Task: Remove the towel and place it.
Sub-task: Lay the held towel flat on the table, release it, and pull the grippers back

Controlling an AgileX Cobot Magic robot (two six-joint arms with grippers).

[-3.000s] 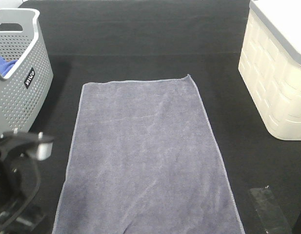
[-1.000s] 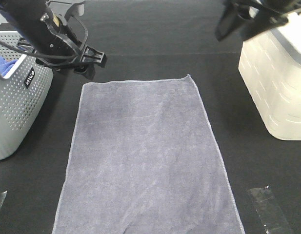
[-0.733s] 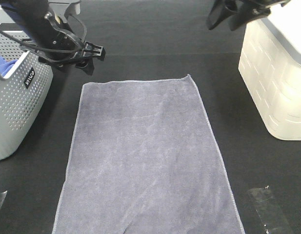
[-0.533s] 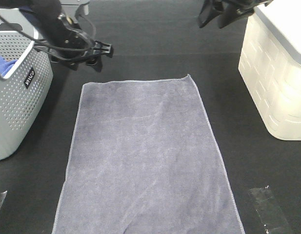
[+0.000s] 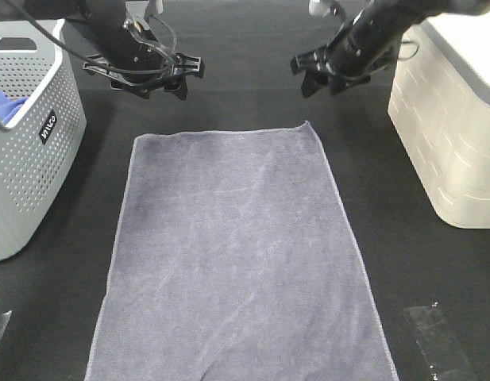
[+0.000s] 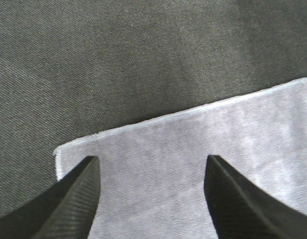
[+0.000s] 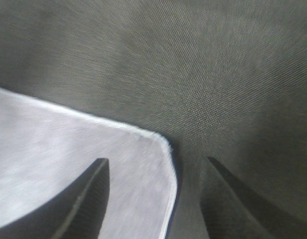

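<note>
**Inspector:** Towel [image 5: 237, 254]?

**Onlooker:** Flat on the black table [image 5: 245, 32], centre frame, both upper corners uncovered.

**Inspector:** Hazards?

**Onlooker:** In my judgement, a pinch at the very hem on the upper right corner could slip out on lifting. Uneven raising by the two arms would drag the cloth askew.

**Inspector:** Grippers?

**Onlooker:** Left gripper [image 5: 185, 78] and right gripper [image 5: 302, 75], top of frame, one by each upper corner. Jaws well apart, nothing held. Contact with the cloth cannot be confirmed.
</note>
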